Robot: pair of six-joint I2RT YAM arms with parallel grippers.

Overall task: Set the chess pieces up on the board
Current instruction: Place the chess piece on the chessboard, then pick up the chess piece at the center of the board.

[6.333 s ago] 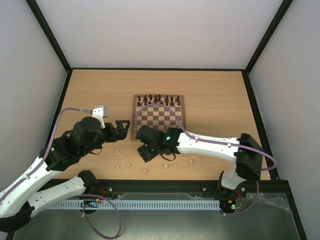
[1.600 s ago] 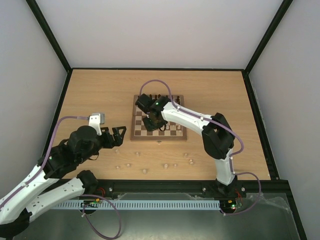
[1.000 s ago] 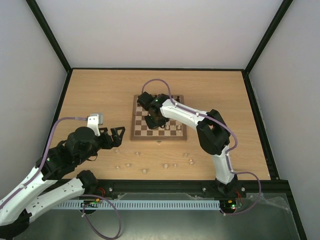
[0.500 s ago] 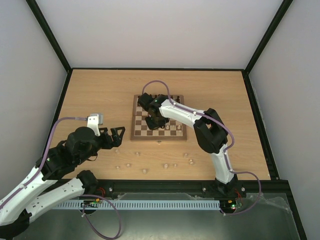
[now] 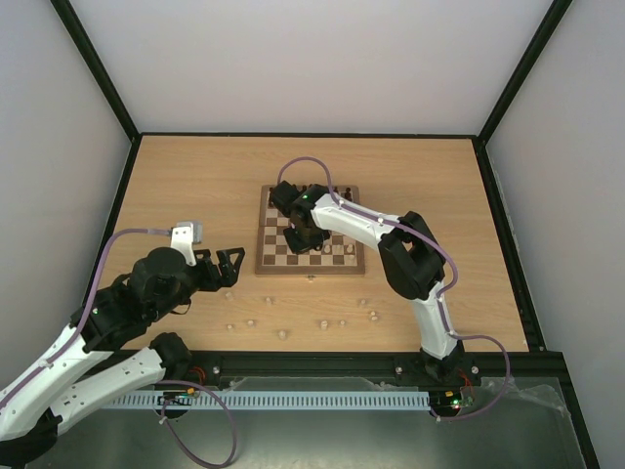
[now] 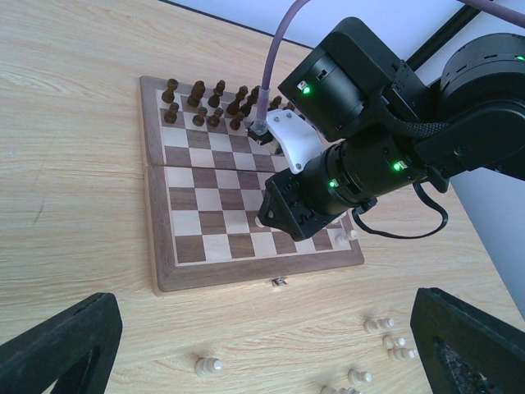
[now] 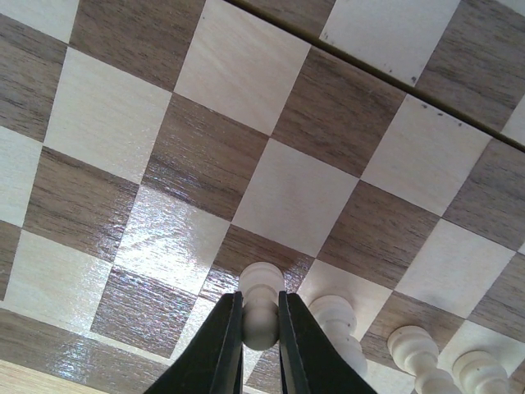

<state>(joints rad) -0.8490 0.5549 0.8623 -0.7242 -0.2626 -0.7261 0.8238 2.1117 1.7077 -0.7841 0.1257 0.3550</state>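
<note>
The board [image 5: 273, 250] lies mid-table, dark pieces [image 5: 312, 192] along its far rows. My right gripper [image 5: 301, 239] reaches over its near half. In the right wrist view it [image 7: 260, 297] is shut on the round head of a pale pawn [image 7: 262, 283], which stands upright with its base on a dark square of the board [image 7: 279, 197]. More pale pieces [image 7: 336, 316] stand in a row to its right. Several pale chess pieces [image 5: 321, 322] lie scattered on the table in front of the board. My left gripper [image 5: 227, 266] hovers open and holds nothing, left of the board's near corner.
In the left wrist view the loose pale pieces [image 6: 395, 341] lie near the right finger [image 6: 476, 341], and one [image 6: 205, 365] stands alone closer to the middle. The board's latch [image 6: 280, 281] faces me. Black frame rails edge the table.
The right arm went from the table in front of the board to over the board and came down on its near rows. In the last half second it hardly moves. The left arm stays still.
</note>
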